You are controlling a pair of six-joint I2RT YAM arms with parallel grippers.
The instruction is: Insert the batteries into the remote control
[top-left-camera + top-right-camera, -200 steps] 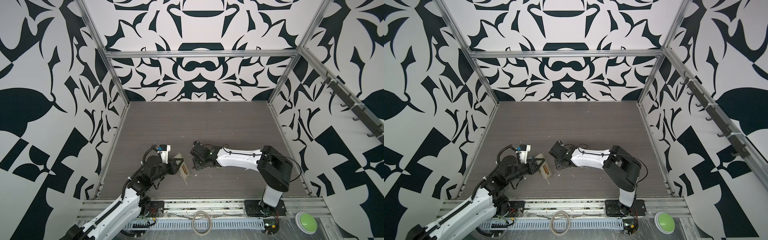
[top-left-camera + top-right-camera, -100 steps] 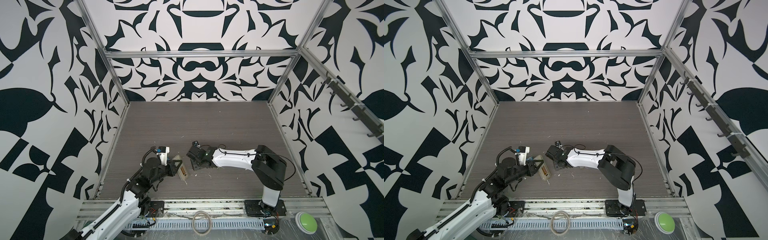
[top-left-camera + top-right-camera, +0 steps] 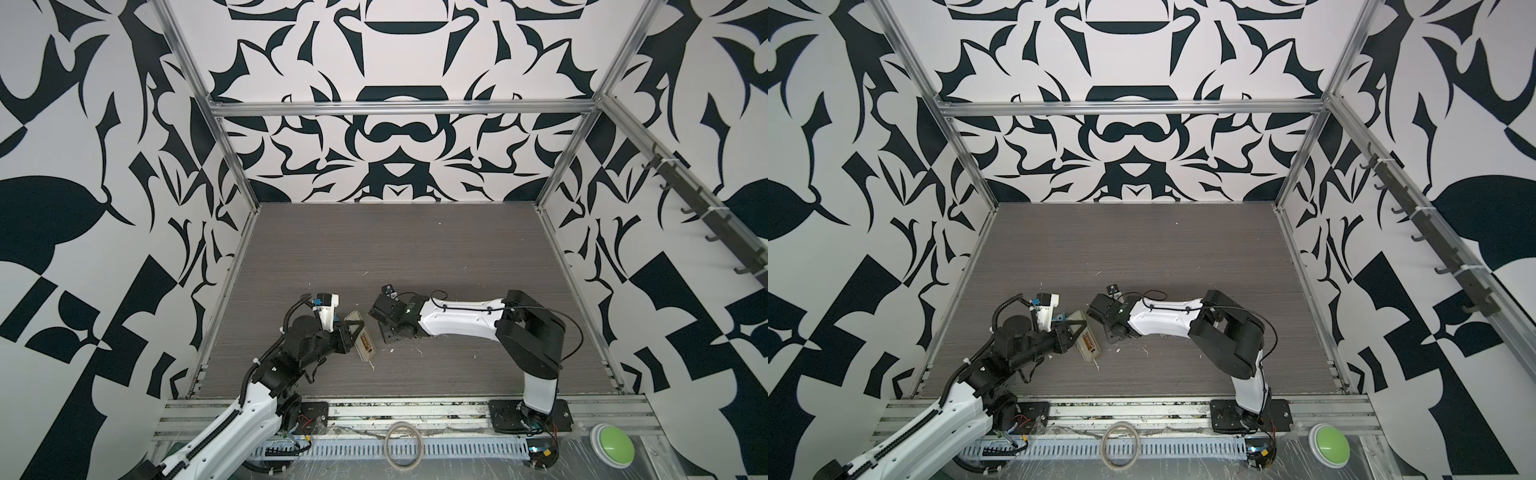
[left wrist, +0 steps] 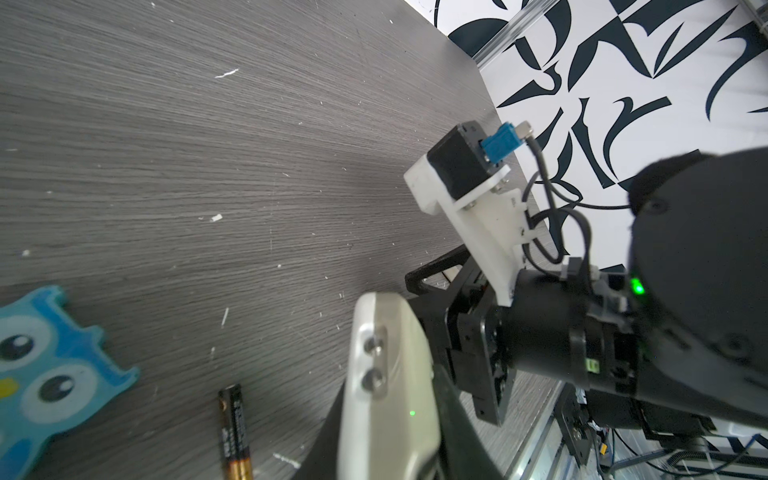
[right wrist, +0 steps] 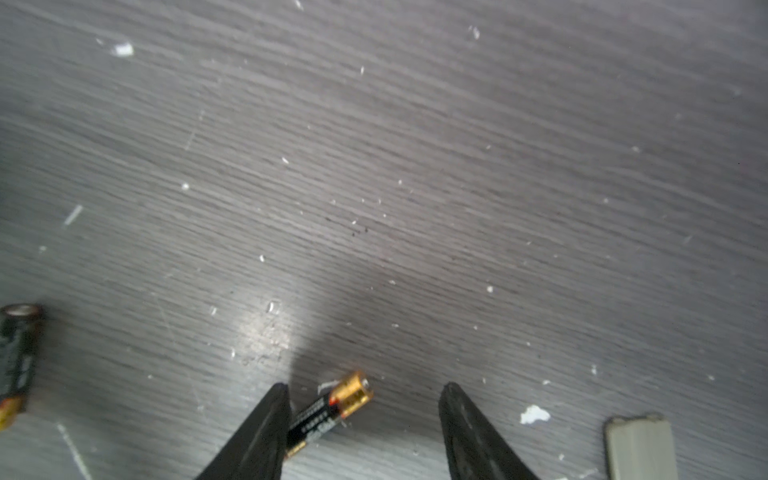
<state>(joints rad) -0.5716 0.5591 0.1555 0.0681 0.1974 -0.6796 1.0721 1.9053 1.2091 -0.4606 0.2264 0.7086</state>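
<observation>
Slides toward frame left, nearer the remote control (image 3: pixel 365 347) clamped in the left gripper (image 3: pixel 352 334); straddles a battery (image 5: pixel 328 411) with the right gripper (image 5: pixel 365 388) wide, not yet gripping.

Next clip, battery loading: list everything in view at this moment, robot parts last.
table: one, grey wood grain, floor of the cell.
batteries: two, black with gold ends, lying on the table; one inside the right gripper, the other apart from it.
remote control: one, white, clamped in the left gripper.
owl toy: one, blue, flat on the table.
flat piece: one, pale grey, on the table; cannot tell what it is.
scraps: many, white, strewn over the table.
button: one, green, front ledge.
ring: one, pale, front ledge.
left gripper: one, black, shut on the remote control.
right gripper: one, black, open around one of the batteries.
</observation>
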